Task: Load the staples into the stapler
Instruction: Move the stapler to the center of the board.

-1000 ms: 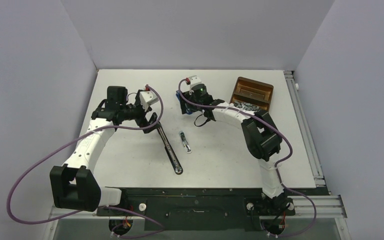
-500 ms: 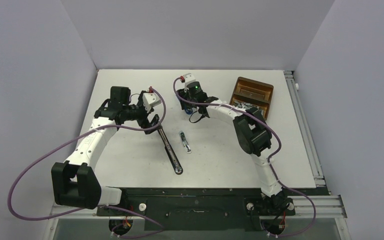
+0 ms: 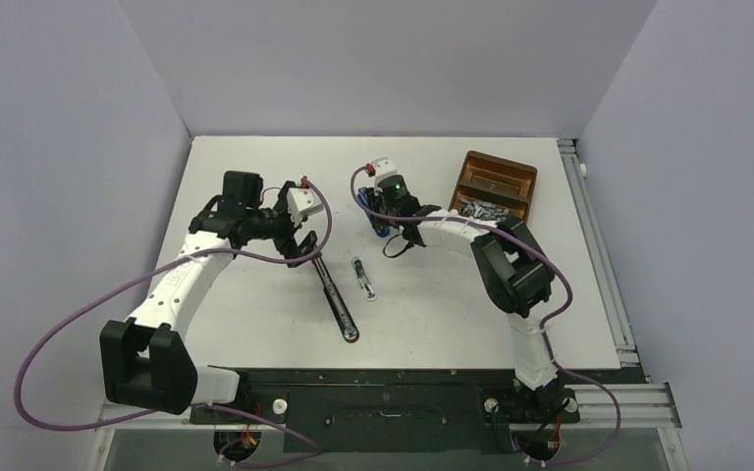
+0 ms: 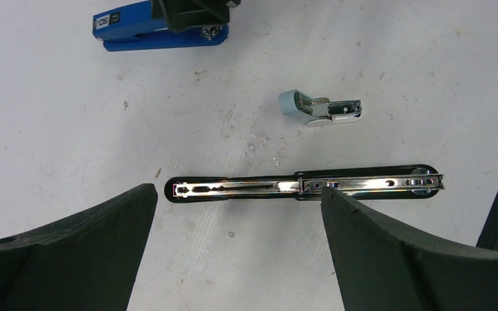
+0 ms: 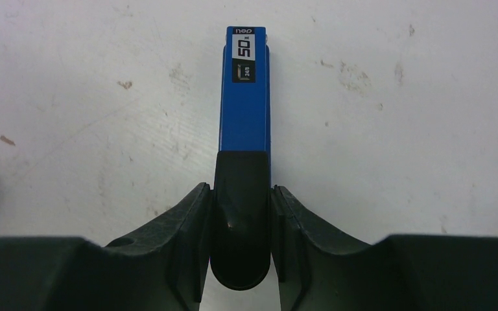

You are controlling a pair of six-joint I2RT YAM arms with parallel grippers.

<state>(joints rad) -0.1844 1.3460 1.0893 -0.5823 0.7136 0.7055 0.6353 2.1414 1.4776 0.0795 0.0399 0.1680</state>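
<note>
A blue stapler (image 5: 244,97) lies on the white table, and my right gripper (image 5: 241,188) is shut on its black front end. In the top view that gripper (image 3: 385,224) and the blue stapler (image 3: 370,206) sit at mid-table. A black stapler (image 4: 305,186), opened out flat with its chrome channel showing, lies just beyond my left gripper (image 4: 238,190), which is open and holds nothing. From above, the left gripper (image 3: 302,247) hovers at the far end of that black stapler (image 3: 334,299). The staples (image 3: 481,207) are a silver-grey heap in the near compartment of the brown tray (image 3: 511,172).
A small silver piece with a pale-blue cap (image 4: 321,108) lies between the two staplers, also seen from above as a small silver piece (image 3: 361,278). Purple cables loop off both arms. A metal rail (image 3: 599,265) runs along the table's right edge.
My right gripper has closed from open onto the blue stapler's front end. The left gripper has shifted slightly right along the black stapler, still open.
</note>
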